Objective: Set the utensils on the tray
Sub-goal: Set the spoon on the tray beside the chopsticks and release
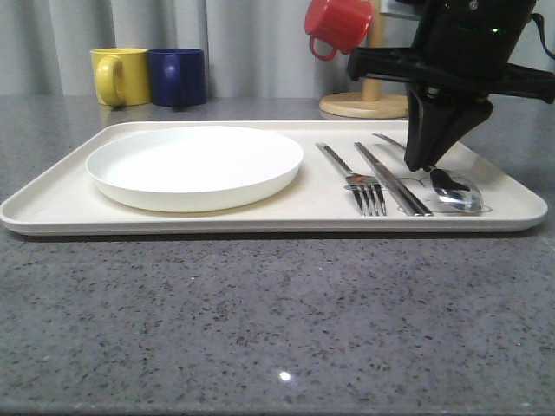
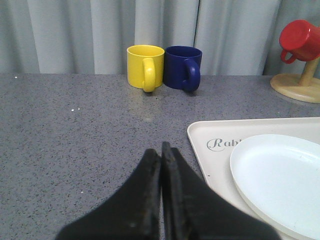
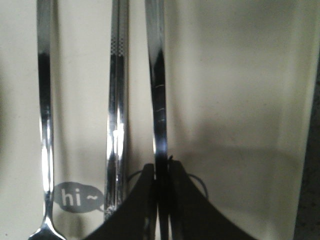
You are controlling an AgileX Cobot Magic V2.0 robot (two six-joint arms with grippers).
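The cream tray (image 1: 52, 204) lies across the table with the utensils on its right part. The fork (image 1: 355, 178), the pair of chopsticks (image 1: 392, 180) and the spoon (image 1: 455, 191) lie side by side, the spoon rightmost. My right gripper (image 1: 421, 163) points down at the spoon's handle. In the right wrist view the right gripper (image 3: 161, 170) is shut on the spoon handle (image 3: 157, 90), beside the chopsticks (image 3: 117, 90) and the fork (image 3: 45, 100). My left gripper (image 2: 161, 150) is shut with nothing in it, over bare table left of the tray's corner (image 2: 210, 160).
A round white plate (image 1: 195, 165) takes up the tray's left half. Behind the tray stand a yellow mug (image 1: 121, 76) and a blue mug (image 1: 178, 76). A red mug (image 1: 338, 24) hangs on a wooden stand (image 1: 364, 104) at the back right.
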